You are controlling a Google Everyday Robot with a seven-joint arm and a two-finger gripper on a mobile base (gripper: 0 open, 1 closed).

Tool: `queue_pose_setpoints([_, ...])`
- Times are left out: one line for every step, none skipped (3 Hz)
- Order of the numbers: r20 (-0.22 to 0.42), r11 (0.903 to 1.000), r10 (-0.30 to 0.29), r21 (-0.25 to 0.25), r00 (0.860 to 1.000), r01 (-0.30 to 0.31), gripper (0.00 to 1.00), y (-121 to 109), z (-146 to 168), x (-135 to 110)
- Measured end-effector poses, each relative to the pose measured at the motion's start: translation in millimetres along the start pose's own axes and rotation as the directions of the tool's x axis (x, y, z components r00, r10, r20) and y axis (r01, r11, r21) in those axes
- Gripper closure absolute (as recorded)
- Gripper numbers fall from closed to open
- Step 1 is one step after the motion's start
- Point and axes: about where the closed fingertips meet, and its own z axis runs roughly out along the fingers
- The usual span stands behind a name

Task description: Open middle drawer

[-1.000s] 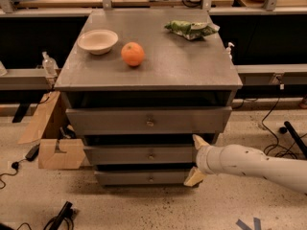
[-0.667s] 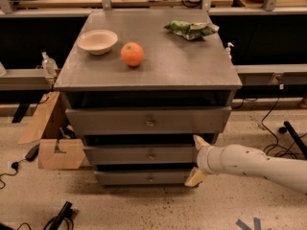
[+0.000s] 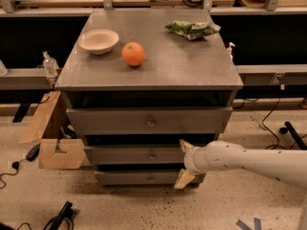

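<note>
The middle drawer (image 3: 129,155) is the second of three grey drawer fronts in the cabinet, with a small round metal knob (image 3: 151,155) at its centre. My gripper (image 3: 184,162) is in front of the right part of that drawer, to the right of the knob and not touching it. It is open, with one cream fingertip (image 3: 185,145) at the drawer's top edge and the other down by the lowest drawer. The white arm (image 3: 240,159) comes in from the right.
On the cabinet top (image 3: 182,61) are a white bowl (image 3: 98,40), an orange (image 3: 133,53) and a green snack bag (image 3: 192,28). The top drawer (image 3: 148,121) and lowest drawer (image 3: 139,177) flank the middle one. A cardboard box (image 3: 60,152) and cables lie on the floor at left.
My gripper has moved a little to the left along the middle drawer front, closer to the knob. The drawers and the things on top have not moved.
</note>
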Motion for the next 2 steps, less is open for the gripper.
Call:
queue_pose_setpoints([-0.015,0.9983,-0.028,-0.051,1.000,0.027,0.00,-2.1,31.2,-5.2])
queue_pose_setpoints([-0.066,0.9939,-0.073,-0.088,0.995,0.067,0.00,-12.0,50.8,-0.1])
